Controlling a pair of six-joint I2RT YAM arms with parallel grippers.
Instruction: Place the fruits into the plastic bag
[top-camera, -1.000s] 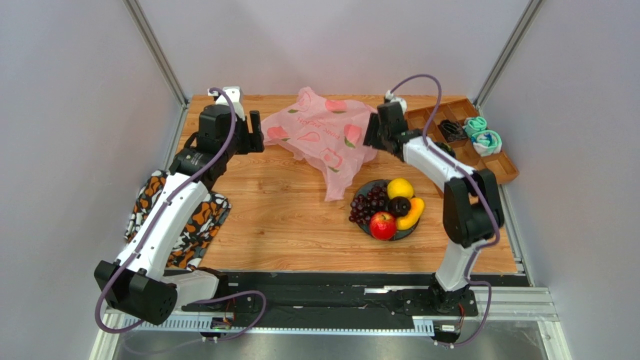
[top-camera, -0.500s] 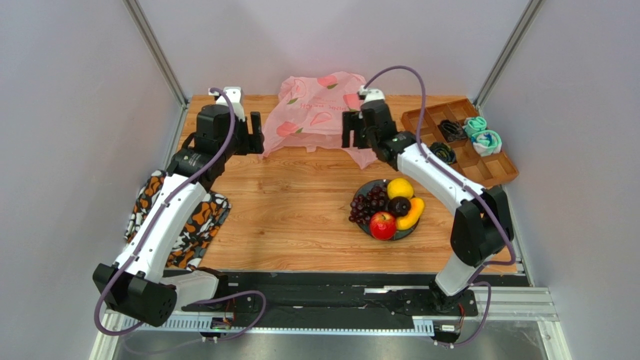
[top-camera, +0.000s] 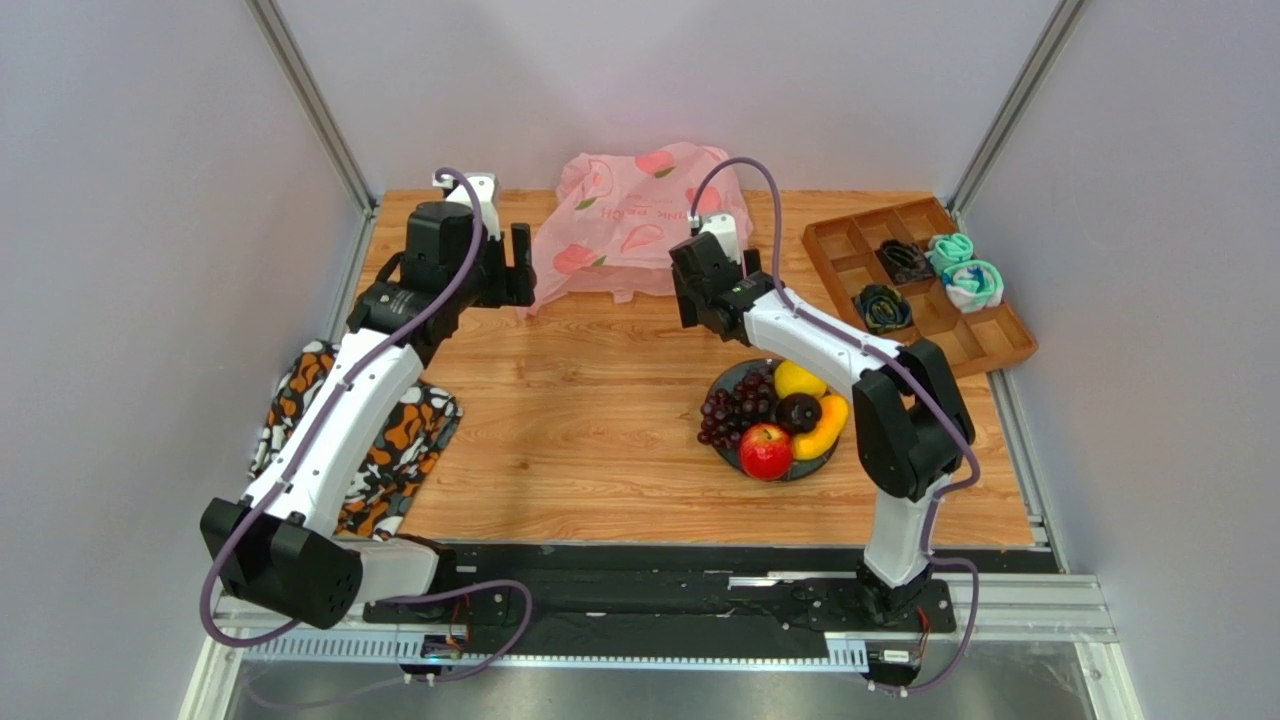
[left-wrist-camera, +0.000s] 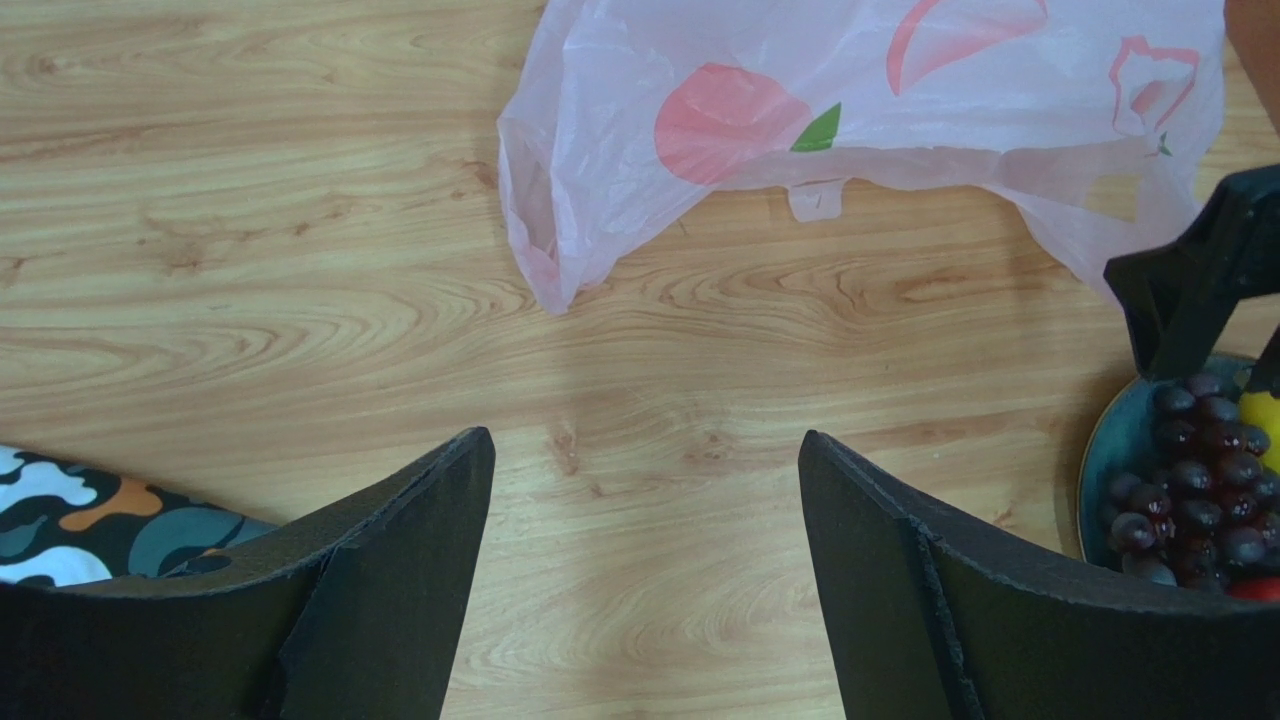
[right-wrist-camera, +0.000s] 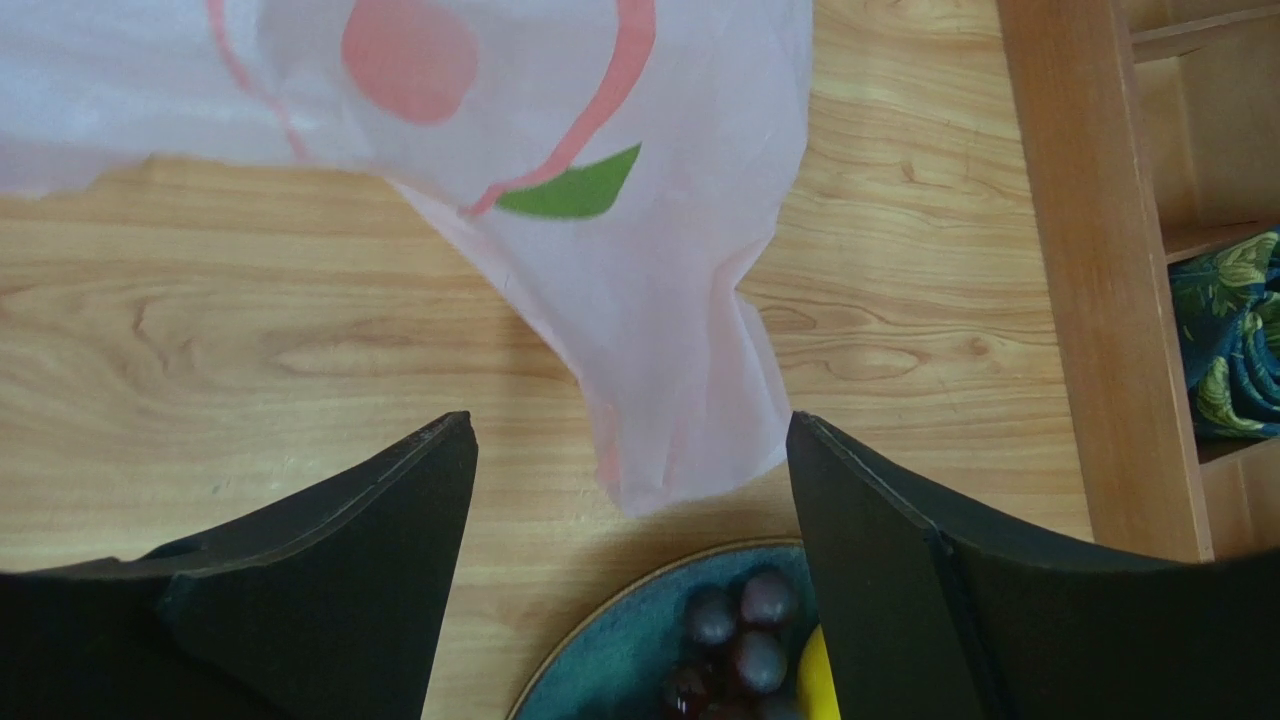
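Orange-and-black patterned cloth (top-camera: 358, 435) is seen well behind the left gripper (top-camera: 516, 267), and no part is played by it. That gripper's fingers are spread wide, with nothing between them. The plastic bag (top-camera: 624, 225) is found just ahead of it, puffed up and crumpled on the table (top-camera: 586, 405), with no open mouth shown. The right gripper (top-camera: 693, 294) is likewise spread and empty, with a bag corner just ahead of its tips. If both layers are pinched together, the mouth may be kept closed; thin film may also slip or tear. Close beneath and behind the right gripper, the fruits are piled on a dark plate (top-camera: 804, 471); the apple (top-camera: 765, 450) or citrus (top-camera: 800, 377) could be knocked loose by a careless swing.
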